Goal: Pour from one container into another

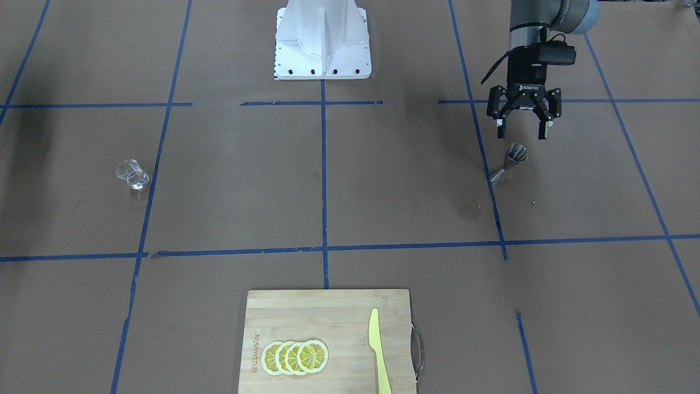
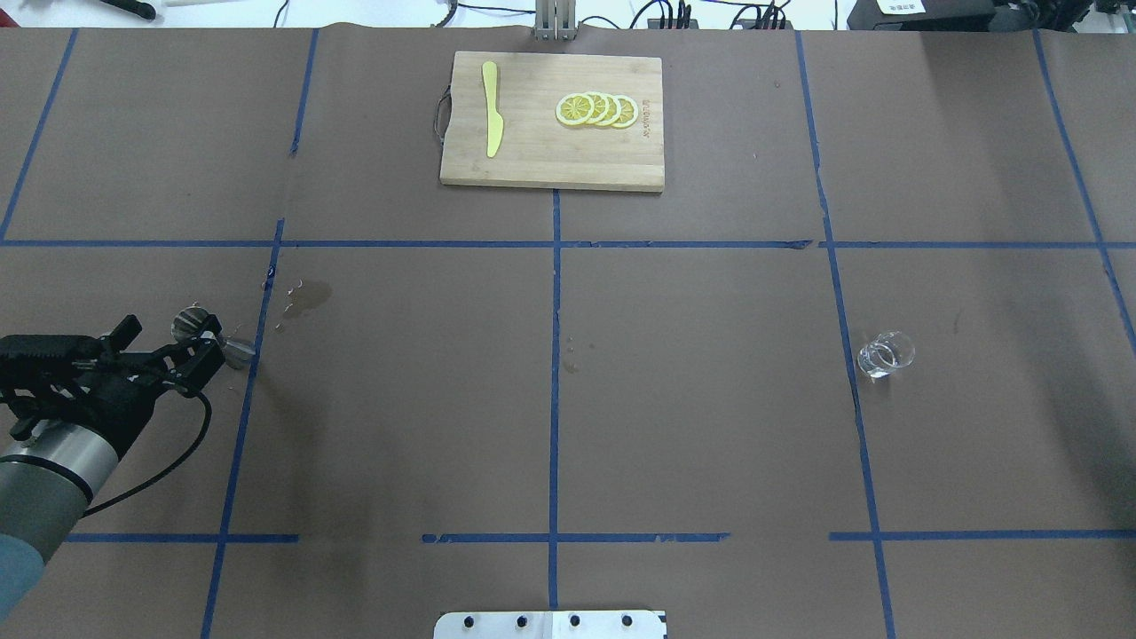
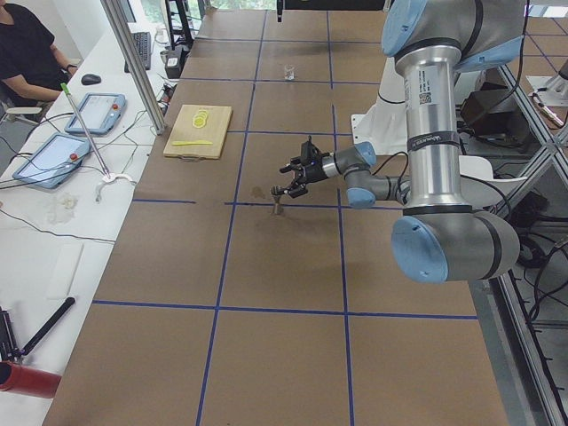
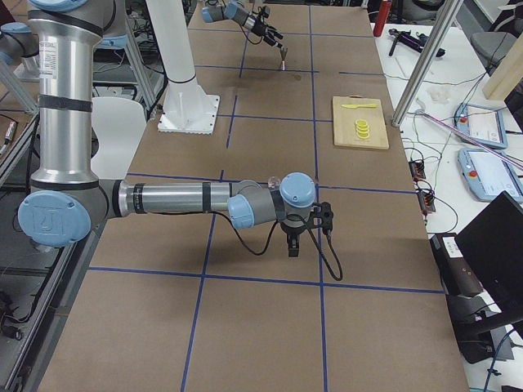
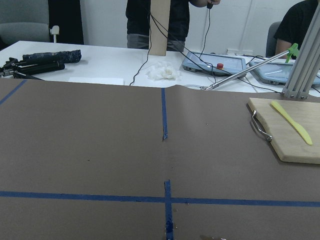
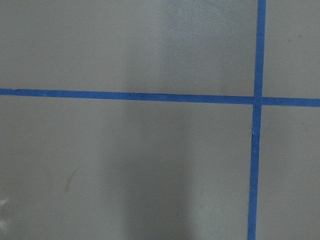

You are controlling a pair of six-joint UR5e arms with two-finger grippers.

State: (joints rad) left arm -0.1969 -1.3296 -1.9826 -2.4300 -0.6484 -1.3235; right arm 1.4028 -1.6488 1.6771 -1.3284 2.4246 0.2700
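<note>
While the left gripper [image 1: 522,130] hangs empty, jaws wide apart, just above the jigger [image 1: 510,162] near the table's [image 1: 350,180] left end, the glass cup [image 1: 132,174] stands near the right end. The opening of the right gripper [image 4: 292,243] cannot be told.

The left arm [image 1: 528,27], a silver-grey tube with pale blue joints, reached out low near the left end of the brown paper-covered table [image 1: 383,180]. Its black two-finger left gripper [image 1: 522,133] pointed forward and slightly down, jaws spread wide and holding nothing. The right arm [image 4: 163,198] lay stretched level over the table's right end, wrist turned straight down. Its black right gripper [image 4: 294,245] hung close over the surface, and how its jaws stood could not be told.
</note>
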